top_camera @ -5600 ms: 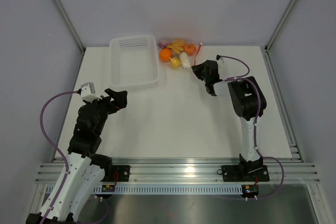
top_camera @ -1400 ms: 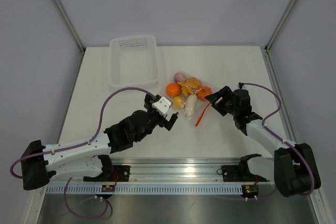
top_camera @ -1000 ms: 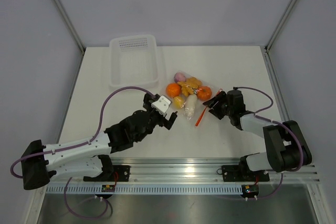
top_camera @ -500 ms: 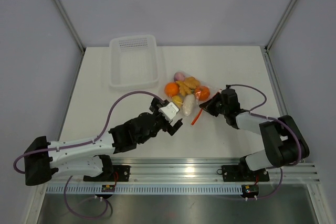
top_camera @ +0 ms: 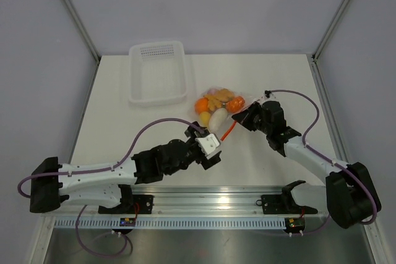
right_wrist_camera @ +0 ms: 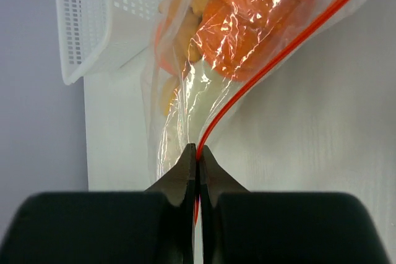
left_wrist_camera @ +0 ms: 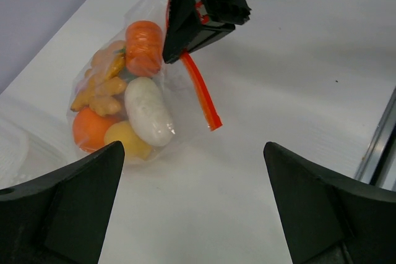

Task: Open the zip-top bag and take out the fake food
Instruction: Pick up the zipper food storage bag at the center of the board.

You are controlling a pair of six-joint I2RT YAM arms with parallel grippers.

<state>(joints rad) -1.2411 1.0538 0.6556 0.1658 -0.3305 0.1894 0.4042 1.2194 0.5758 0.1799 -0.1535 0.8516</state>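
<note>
The zip-top bag lies mid-table, full of the fake food: an orange ball, a white radish piece and yellow pieces. My right gripper is shut on the bag's red-orange zipper strip. The strip runs straight in between the closed tips. My left gripper is open just in front of the bag, holding nothing. In the left wrist view the bag and the loose end of the strip lie ahead, and the right gripper pinches the strip from above.
A white perforated basket stands at the back left of the table and shows in the right wrist view beside the bag. Grey walls close in the table on three sides.
My right gripper has shut on the zipper strip and drawn the bag's edge up and toward the front of the table. The left arm has slid right, closer to the bag's near end.
</note>
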